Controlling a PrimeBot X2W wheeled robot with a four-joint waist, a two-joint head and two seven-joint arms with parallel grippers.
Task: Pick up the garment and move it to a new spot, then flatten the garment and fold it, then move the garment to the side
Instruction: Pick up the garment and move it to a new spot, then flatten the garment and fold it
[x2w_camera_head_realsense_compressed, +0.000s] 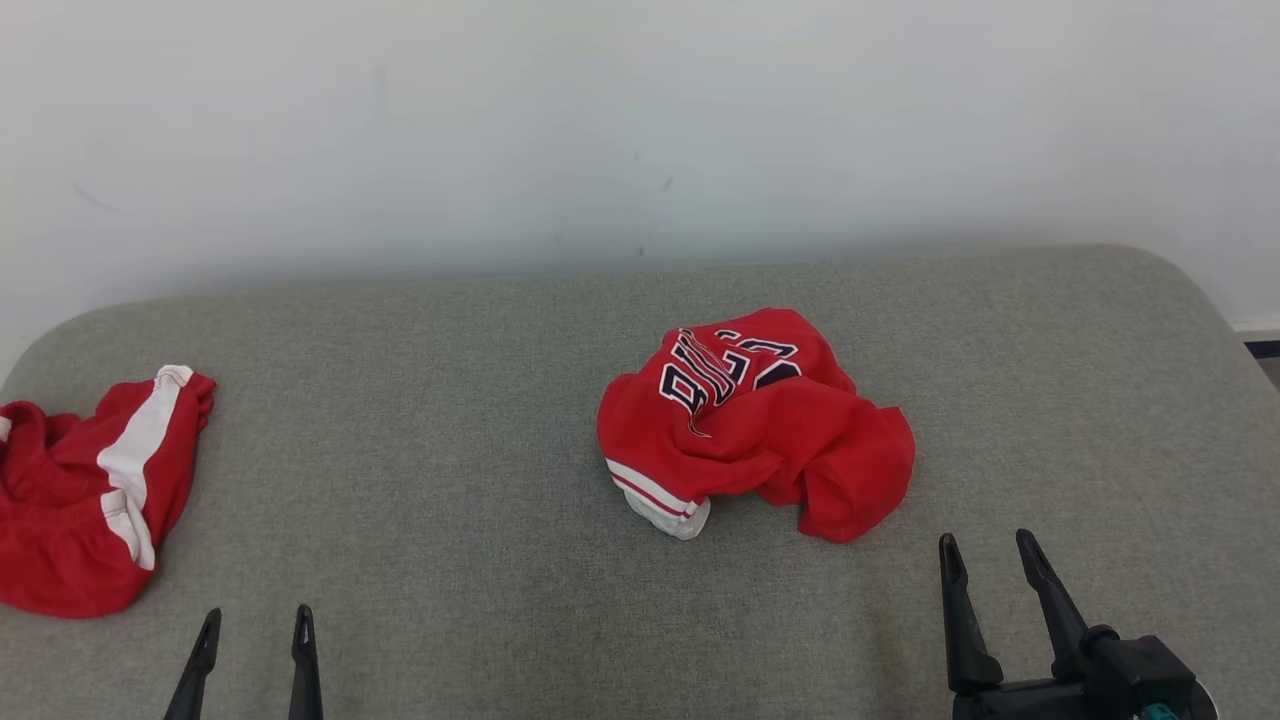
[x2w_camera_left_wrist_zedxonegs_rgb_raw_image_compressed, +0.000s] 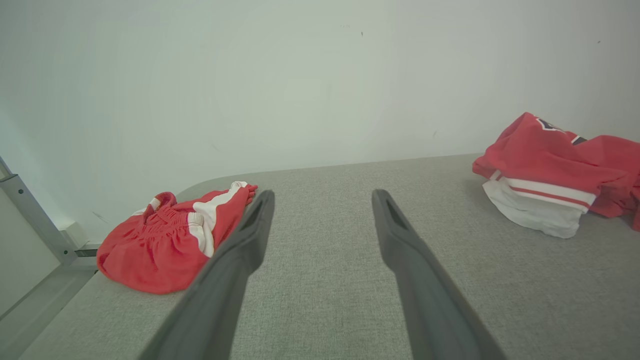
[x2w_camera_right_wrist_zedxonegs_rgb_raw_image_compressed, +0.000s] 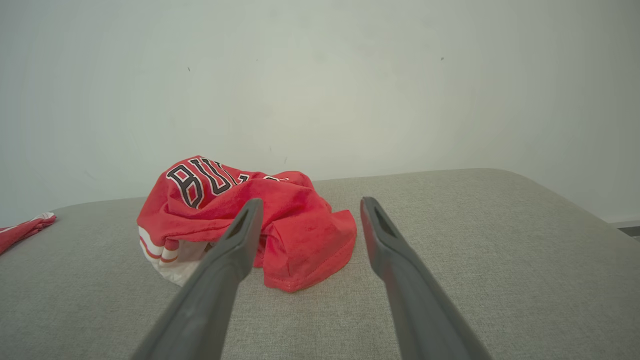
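The left gripper (x2w_camera_head_realsense_compressed: 257, 612) and right gripper (x2w_camera_head_realsense_compressed: 986, 540) are hanging open and empty; I am fearing a one-layer pinch on the crumpled red jersey (x2w_camera_head_realsense_compressed: 750, 420).

Crumpled red shorts (x2w_camera_head_realsense_compressed: 90, 490), white-striped, perhaps elastic-waisted, near the grey table (x2w_camera_head_realsense_compressed: 450, 420) left edge.

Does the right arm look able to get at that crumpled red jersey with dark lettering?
Probably yes: the open right gripper sits just short of the crumpled red jersey, with only bare grey fabric tabletop between them.
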